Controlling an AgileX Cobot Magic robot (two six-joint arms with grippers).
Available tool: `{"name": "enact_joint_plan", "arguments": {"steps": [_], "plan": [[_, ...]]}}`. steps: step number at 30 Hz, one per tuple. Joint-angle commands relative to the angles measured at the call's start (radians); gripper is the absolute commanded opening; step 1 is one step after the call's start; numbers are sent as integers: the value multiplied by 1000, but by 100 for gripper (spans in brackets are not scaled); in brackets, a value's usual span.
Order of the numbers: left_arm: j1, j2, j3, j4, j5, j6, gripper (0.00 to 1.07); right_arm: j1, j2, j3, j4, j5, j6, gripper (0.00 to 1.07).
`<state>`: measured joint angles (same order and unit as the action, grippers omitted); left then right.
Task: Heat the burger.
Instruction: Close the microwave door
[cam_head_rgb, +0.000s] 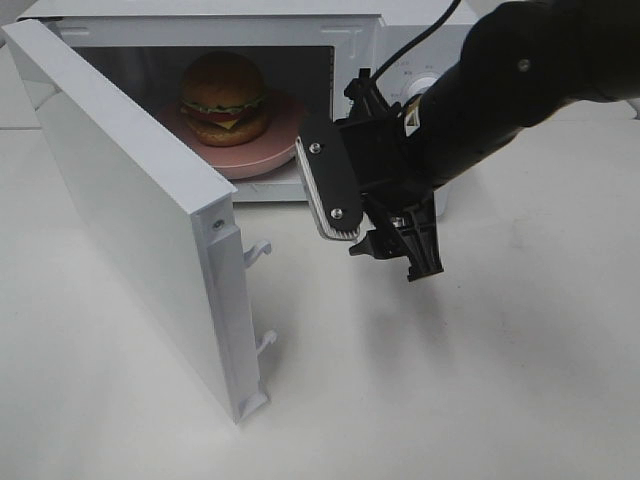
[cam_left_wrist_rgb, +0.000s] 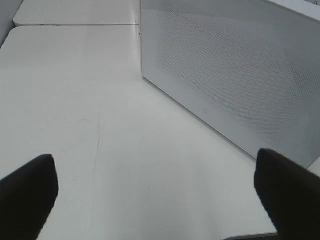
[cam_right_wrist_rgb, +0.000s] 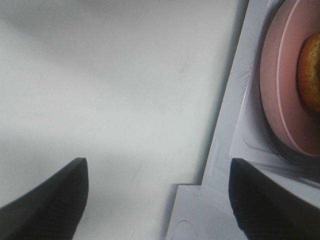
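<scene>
Right gripper (cam_head_rgb: 372, 220) hangs wide open, holding nothing, off the front edge of the microwave (cam_head_rgb: 400, 28). Burger (cam_head_rgb: 225, 98) already sits inside on its plate (cam_head_rgb: 283, 128); we'd say shutting the door (cam_head_rgb: 130, 220) and starting remain.

Golden-brown burger (cam_head_rgb: 224, 98), pink plate (cam_head_rgb: 265, 150), white microwave (cam_head_rgb: 360, 30), black arm (cam_head_rgb: 500, 90).

I log a white microwave (cam_head_rgb: 362, 22) on the tabletop (cam_head_rgb: 500, 380), door (cam_head_rgb: 130, 200) swung wide, pink plate (cam_head_rgb: 272, 150) inside.
</scene>
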<state>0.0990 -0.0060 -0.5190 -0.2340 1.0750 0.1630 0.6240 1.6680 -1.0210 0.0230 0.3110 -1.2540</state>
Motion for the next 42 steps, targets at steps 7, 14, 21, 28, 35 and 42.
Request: {"name": "enact_joint_plan", "arguments": {"steps": [7,14,21,28,35,42], "plan": [[5,0,1,3,3,0,100,1,-183,152,-2,-1,143,76],[5,0,1,3,3,0,100,1,-338,252,2,35,367,76],[5,0,1,3,3,0,100,1,-483,301,0,143,734,76],[5,0,1,3,3,0,100,1,-577,308,-23,289,958,76],[5,0,1,3,3,0,100,1,-687,308,-79,505,1212,76],[5,0,1,3,3,0,100,1,-815,308,-127,729,1326,76]]}}
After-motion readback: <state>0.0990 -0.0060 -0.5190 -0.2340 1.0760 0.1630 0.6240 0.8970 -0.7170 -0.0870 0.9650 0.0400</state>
